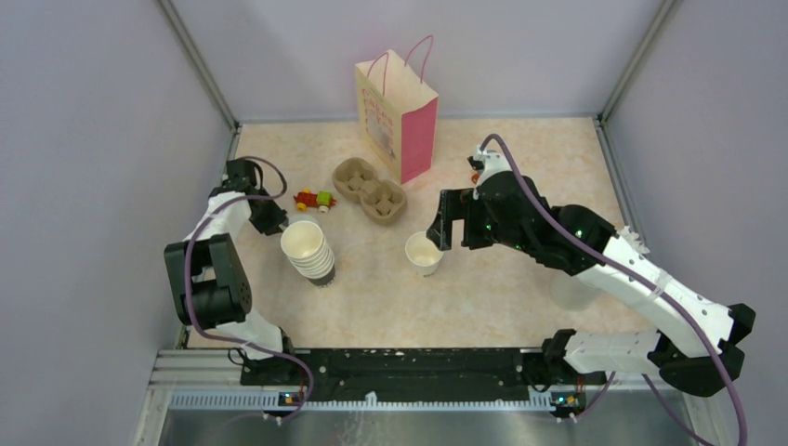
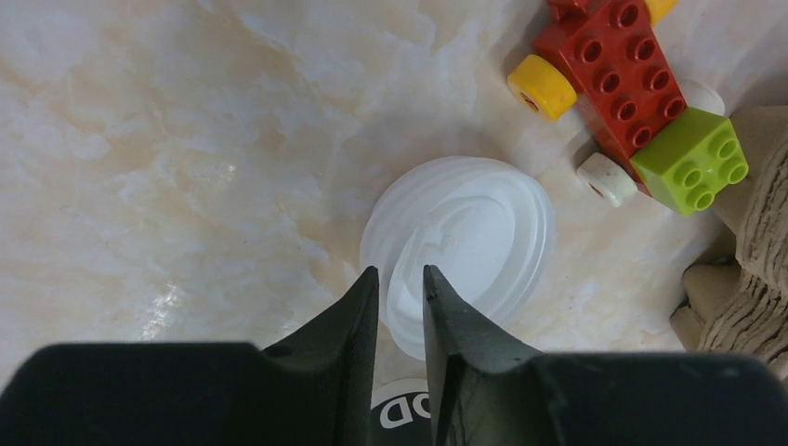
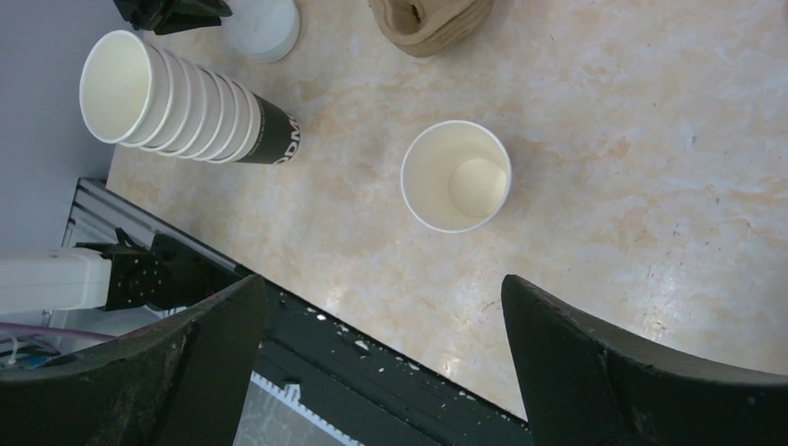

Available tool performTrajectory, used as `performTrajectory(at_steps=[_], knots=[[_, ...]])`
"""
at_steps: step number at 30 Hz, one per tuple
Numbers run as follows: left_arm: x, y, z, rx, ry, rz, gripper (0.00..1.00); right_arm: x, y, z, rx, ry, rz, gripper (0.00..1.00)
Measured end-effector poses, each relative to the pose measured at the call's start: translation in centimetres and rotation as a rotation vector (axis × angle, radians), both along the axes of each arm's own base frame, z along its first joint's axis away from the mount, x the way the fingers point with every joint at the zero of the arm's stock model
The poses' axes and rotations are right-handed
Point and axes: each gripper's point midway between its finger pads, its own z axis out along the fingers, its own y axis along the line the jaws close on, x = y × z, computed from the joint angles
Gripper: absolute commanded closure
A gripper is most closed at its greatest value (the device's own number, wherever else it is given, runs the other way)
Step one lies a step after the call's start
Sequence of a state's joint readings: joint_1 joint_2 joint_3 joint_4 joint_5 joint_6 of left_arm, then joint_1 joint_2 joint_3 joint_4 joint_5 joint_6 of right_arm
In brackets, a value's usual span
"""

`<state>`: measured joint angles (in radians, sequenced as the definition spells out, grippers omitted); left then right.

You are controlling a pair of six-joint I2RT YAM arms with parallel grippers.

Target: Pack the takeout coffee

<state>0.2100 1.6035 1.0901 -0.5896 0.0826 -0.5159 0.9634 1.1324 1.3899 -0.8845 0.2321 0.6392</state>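
Closest to the lens, the left gripper (image 2: 400, 276) shows two black fingers (image 2: 325, 344) drawn near each other, with only a thin slit between the tips. Those tips lie over the near rim of the lid (image 2: 465, 242), a round white plastic disc flat on the table (image 2: 167, 139). The covered part of the rim cannot be seen, but the jaws are still closing and do not pinch it. Low in the slit a dark patch with white letters is mostly hidden. Ahead and to the right of these jaws sits a toy car (image 2: 623, 84) of red, green and yellow bricks. At the right edge is a cardboard cup carrier (image 2: 753, 279), cut off by the frame.

The right gripper (image 3: 383, 283) has its jaws spread wide and holds nothing. The paper cup (image 3: 455, 177) stands upright, uncovered and empty, ahead of the gap between them and clear of both. Far off to the left of these jaws stands a stack of nested cups (image 3: 167, 102).

From above, the cup stack partly hides the lid. The cup (image 1: 424, 253) sits just beside the right gripper (image 1: 446, 232). A pink-sided paper bag (image 1: 398, 116) stands well beyond both.
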Motion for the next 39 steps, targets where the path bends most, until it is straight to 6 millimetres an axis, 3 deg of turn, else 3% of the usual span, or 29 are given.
performTrajectory(at_steps=[12,15,22,28,39], knots=[[0.1,-0.2,-1.2,-0.013,0.044,-0.033,0.89,0.5,0.8,0.4,0.001,-0.003,0.003,0.06],[0.5,-0.1,-0.7,-0.010,0.034,-0.039,1.00,0.8,1.2,0.1,-0.005,0.002,0.004,0.06],[0.5,-0.2,0.1,-0.014,0.036,-0.059,0.97,1.2,2.2,-0.5,-0.008,0.009,0.019,0.06],[0.5,-0.2,1.0,-0.004,0.044,-0.088,1.00,1.4,2.7,-0.4,-0.001,0.005,0.024,0.06],[2.2,0.5,5.6,0.034,-0.014,-0.108,1.00,1.5,3.0,-0.1,0.013,-0.006,0.035,0.06]])
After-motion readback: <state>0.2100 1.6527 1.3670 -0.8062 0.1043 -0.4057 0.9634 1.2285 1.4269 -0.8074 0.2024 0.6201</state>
